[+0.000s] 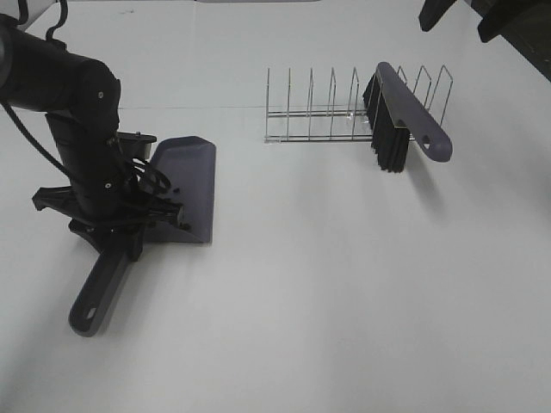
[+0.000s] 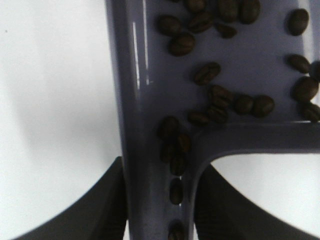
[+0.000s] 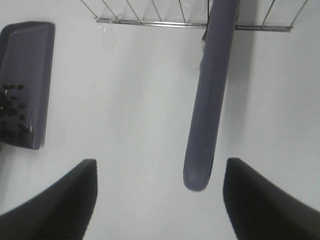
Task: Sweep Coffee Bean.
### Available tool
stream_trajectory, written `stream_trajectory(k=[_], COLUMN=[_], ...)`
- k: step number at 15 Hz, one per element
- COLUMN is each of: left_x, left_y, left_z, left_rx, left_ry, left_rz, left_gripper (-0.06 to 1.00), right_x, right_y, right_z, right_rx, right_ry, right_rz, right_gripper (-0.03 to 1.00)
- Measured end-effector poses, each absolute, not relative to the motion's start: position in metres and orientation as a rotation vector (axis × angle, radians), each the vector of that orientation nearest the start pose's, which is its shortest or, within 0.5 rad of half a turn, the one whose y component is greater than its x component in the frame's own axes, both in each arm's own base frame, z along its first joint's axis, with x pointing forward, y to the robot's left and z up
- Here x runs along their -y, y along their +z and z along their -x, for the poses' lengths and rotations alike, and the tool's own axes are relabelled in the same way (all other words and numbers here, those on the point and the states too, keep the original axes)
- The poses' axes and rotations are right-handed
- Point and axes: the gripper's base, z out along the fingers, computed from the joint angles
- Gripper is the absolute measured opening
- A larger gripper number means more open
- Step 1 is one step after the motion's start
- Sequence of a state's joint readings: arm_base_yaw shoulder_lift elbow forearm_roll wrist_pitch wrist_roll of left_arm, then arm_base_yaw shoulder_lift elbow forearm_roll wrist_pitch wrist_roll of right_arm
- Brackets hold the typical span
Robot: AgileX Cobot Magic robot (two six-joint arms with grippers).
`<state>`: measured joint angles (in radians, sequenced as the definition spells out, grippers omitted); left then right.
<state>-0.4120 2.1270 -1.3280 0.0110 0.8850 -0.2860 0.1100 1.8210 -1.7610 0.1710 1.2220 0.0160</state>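
Note:
The grey-purple dustpan [image 1: 185,176] lies flat on the white table at the left, handle [image 1: 96,292] toward the front. My left gripper [image 1: 129,225] is shut on the handle's neck, where it joins the pan. In the left wrist view its fingers [image 2: 102,207] hug the neck [image 2: 155,150] on both sides. Several coffee beans [image 2: 215,97] lie in the pan and down the handle's groove. The brush [image 1: 398,112] rests in the wire rack [image 1: 318,120]. My right gripper [image 3: 160,162] is open and empty, high above the table.
The right wrist view also shows the dustpan [image 3: 30,60] with beans [image 3: 12,107] near its handle. Parts of the right arm [image 1: 508,21] show at the top right corner of the exterior view. The white table [image 1: 344,284] extends to the front and right.

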Motion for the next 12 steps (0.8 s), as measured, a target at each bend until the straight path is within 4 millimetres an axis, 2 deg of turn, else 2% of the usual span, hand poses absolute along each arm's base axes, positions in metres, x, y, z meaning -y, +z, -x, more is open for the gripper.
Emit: stream_trajectory(k=[3, 5, 7, 8, 10, 12], left_x=[0.152, 0.153, 0.153, 0.153, 0.152, 0.151], left_y=[0.104, 0.104, 0.104, 0.104, 0.106, 0.122], left_z=[-0.353, -0.353, -0.353, -0.352, -0.349, -0.346], left_rx=[-3.155, -3.156, -3.154, -3.162, -3.185, -3.187], left_ry=[0.011, -0.008, -0.013, -0.008, 0.005, 0.005], left_rz=[-0.201, -0.185, -0.204, -0.221, -0.252, -0.272], left_gripper=[0.32, 0.41, 0.65, 0.7, 0.72, 0.73], right_x=[-0.054, -0.052, -0.049, -0.047, -0.044, -0.042], right_y=[0.345, 0.349, 0.358, 0.362, 0.367, 0.37], right_z=[-0.355, -0.337, -0.31, -0.296, -0.269, -0.25], right_rx=[-2.759, -2.76, -2.741, -2.732, -2.716, -2.7], right_ry=[0.27, 0.27, 0.271, 0.271, 0.272, 0.272], right_rz=[0.094, 0.094, 0.096, 0.097, 0.098, 0.1], right_gripper=[0.59, 0.59, 0.59, 0.59, 0.59, 0.59])
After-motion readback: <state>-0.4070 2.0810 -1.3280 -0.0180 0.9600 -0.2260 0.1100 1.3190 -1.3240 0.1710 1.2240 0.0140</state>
